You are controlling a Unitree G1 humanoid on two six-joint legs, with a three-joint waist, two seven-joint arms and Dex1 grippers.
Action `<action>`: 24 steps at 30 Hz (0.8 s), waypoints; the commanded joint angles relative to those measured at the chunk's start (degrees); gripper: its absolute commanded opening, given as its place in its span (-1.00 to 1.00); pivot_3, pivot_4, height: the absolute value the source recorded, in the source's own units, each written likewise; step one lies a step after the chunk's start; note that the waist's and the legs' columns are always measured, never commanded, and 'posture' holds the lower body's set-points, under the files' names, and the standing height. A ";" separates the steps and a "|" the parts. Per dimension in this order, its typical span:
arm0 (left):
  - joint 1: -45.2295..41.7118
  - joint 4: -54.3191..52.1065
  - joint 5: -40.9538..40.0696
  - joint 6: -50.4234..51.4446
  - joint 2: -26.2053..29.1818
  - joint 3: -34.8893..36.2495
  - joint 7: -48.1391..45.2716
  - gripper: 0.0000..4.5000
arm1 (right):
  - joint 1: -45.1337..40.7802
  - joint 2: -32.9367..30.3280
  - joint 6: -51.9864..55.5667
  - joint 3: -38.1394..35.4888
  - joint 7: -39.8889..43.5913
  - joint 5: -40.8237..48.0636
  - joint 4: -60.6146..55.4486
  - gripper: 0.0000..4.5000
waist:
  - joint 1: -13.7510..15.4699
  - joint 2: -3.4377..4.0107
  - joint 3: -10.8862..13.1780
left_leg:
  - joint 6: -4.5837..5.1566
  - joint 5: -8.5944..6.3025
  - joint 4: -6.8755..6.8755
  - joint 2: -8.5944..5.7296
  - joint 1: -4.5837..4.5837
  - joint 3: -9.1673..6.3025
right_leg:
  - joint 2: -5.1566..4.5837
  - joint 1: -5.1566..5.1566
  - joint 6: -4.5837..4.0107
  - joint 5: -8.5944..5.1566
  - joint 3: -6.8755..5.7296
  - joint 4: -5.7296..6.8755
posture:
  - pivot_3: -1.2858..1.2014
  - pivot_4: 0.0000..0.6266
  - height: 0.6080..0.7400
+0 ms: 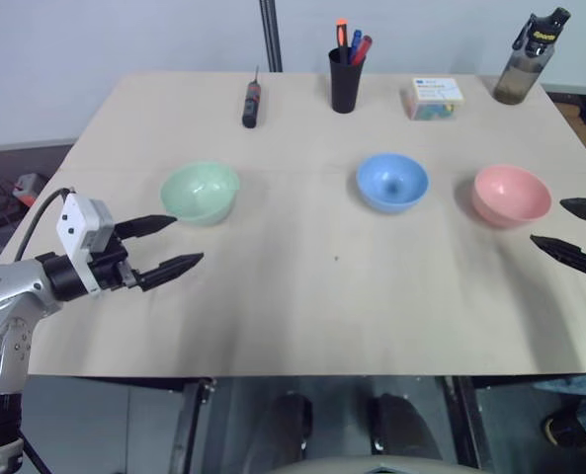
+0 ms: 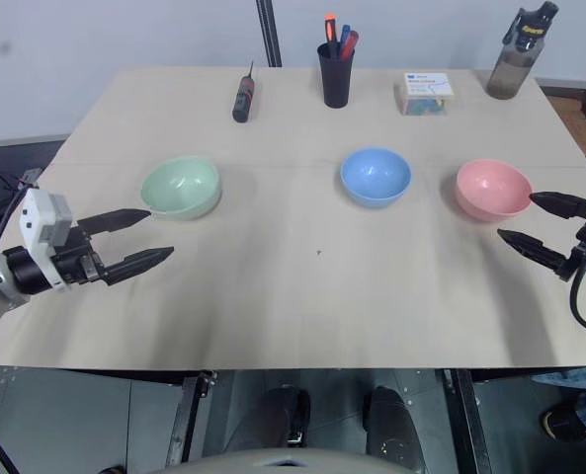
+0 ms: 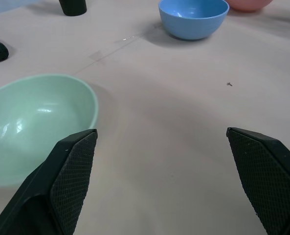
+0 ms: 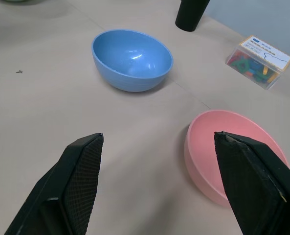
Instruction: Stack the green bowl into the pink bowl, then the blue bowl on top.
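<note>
First step not yet begun: left hand (image 1: 168, 246) open and empty at 7 o'clock of smooth round mint-green bowl (image 1: 201, 192), right hand (image 2: 535, 226) open beside salmon-pink bowl (image 2: 492, 189); next, grasp green rim.

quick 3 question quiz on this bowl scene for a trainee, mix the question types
1. True or false: the green bowl already sits inside the pink bowl.
2. Which bowl stands in the middle of the row on the table? A green, B blue, C pink.
3. Fill in: the left gripper and right gripper are both ____ and hold nothing.

Key
1. False: each bowl stands apart on the table.
2. B, the blue bowl.
3. Open.
</note>
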 commanded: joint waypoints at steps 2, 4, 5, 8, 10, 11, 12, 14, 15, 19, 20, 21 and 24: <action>-1.99 -1.65 -1.36 0.06 0.58 1.39 -0.18 0.99 | -2.00 -0.38 -1.41 0.26 -1.70 -1.70 -0.61 0.69 | -0.02 0.00 0.00 | 0.00 0.00 0.00 0.00 0.00 0.00 | 0.00 0.00 0.00 0.00 0.00 0.00 | 0.03 -0.52 1.00; -3.12 -2.45 -1.24 -0.01 0.19 0.47 0.11 0.99 | -3.00 0.11 -2.01 1.06 -3.61 -3.41 -0.19 0.69 | -0.02 0.00 0.00 | 0.00 0.00 0.00 0.00 0.01 0.00 | 0.01 0.00 0.00 0.00 -0.01 0.01 | 0.03 -0.52 1.00; -3.72 -2.84 -1.50 0.04 -0.06 0.19 0.04 0.99 | -3.43 0.19 -2.28 1.63 -4.42 -4.39 0.11 0.69 | -0.02 0.00 0.00 | -0.01 0.00 0.01 -0.01 0.01 0.00 | 0.01 -0.01 0.00 0.00 -0.01 0.01 | 0.03 -0.52 1.00; -5.82 -4.16 -2.98 0.50 -0.90 -0.69 -0.66 0.99 | -4.89 0.30 -2.07 3.79 -5.77 -6.06 1.12 0.69 | 0.00 0.00 0.00 | -0.11 0.06 0.00 -0.02 0.00 0.00 | 0.12 -0.01 0.00 0.00 -0.02 0.01 | 0.03 -0.52 1.00; -7.85 -5.44 -3.83 0.37 -1.79 -2.17 -1.02 0.99 | -6.63 0.47 -0.34 6.25 -5.83 -5.98 1.81 0.69 | 0.00 0.00 0.00 | -0.22 0.13 0.01 -0.03 -0.02 0.01 | 0.15 -0.02 0.00 0.00 -0.02 0.00 | 0.03 -0.52 1.00; -8.93 -6.24 -3.96 0.07 -2.33 -3.30 -1.15 0.99 | -7.85 0.74 0.18 7.98 -6.03 -6.37 2.35 0.69 | -0.05 0.00 0.00 | -0.22 0.13 0.01 -0.04 -0.02 0.01 | 0.16 -0.01 0.00 0.00 -0.02 0.01 | 0.03 -0.52 1.00; -10.57 -7.44 -4.30 0.12 -3.38 -5.04 -0.89 0.99 | -10.33 1.47 0.82 11.22 -7.99 -8.67 3.93 0.69 | -0.06 0.00 0.00 | -0.23 0.13 0.01 -0.04 -0.01 0.03 | 0.16 -0.01 0.00 0.00 0.00 0.02 | 0.03 -0.52 1.00; -12.93 -8.96 -4.34 0.17 -4.85 -7.63 -0.48 0.99 | -14.88 2.98 1.01 16.33 -11.35 -12.99 7.72 0.69 | -0.09 -0.01 -0.01 | -0.23 0.14 0.03 -0.04 -0.02 0.03 | 0.17 -0.02 0.00 0.01 0.00 0.03 | 0.03 -0.52 1.00; -14.10 -9.67 -4.11 0.05 -5.71 -9.10 -0.18 0.99 | -17.38 4.13 0.03 18.84 -12.40 -15.19 10.43 0.69 | -0.22 -0.01 -0.01 | -0.23 0.14 0.04 -0.04 0.02 0.05 | 0.17 0.00 0.00 0.01 0.01 0.05 | 0.03 -0.52 1.00; -17.06 -12.22 -4.09 0.83 -8.13 -12.55 1.24 0.99 | -26.58 9.63 -3.06 26.44 -16.36 -22.21 22.13 0.69 | -0.43 0.01 0.00 | -0.24 0.15 0.07 -0.04 0.01 0.15 | 0.28 -0.07 0.00 0.02 0.09 0.09 | 0.03 -0.52 1.00; -17.21 -12.71 -4.19 1.15 -8.24 -12.65 1.53 1.00 | -28.29 10.56 -3.92 27.68 -16.90 -23.62 25.04 0.57 | -0.43 0.01 0.00 | -0.25 0.15 0.06 -0.04 -0.08 0.16 | 0.28 -0.17 0.00 0.02 0.10 0.10 | 0.03 -0.52 1.00; -17.23 -13.06 -4.25 1.36 -8.28 -12.66 1.81 1.00 | -29.59 11.21 -4.58 28.59 -16.91 -24.50 27.45 0.46 | -0.43 0.02 0.01 | -0.25 0.15 0.04 -0.04 -0.09 0.16 | 0.29 -0.19 -0.01 0.02 0.10 0.09 | 0.03 -0.52 1.00; -16.40 -14.34 -4.66 1.96 -8.05 -12.03 2.49 1.00 | -32.16 12.14 -7.50 30.19 -17.03 -26.55 32.20 0.03 | -0.37 0.02 0.01 | -0.25 0.15 -0.01 -0.07 -0.30 0.19 | 0.29 -0.42 -0.01 0.01 0.12 0.06 | 0.03 -0.52 1.00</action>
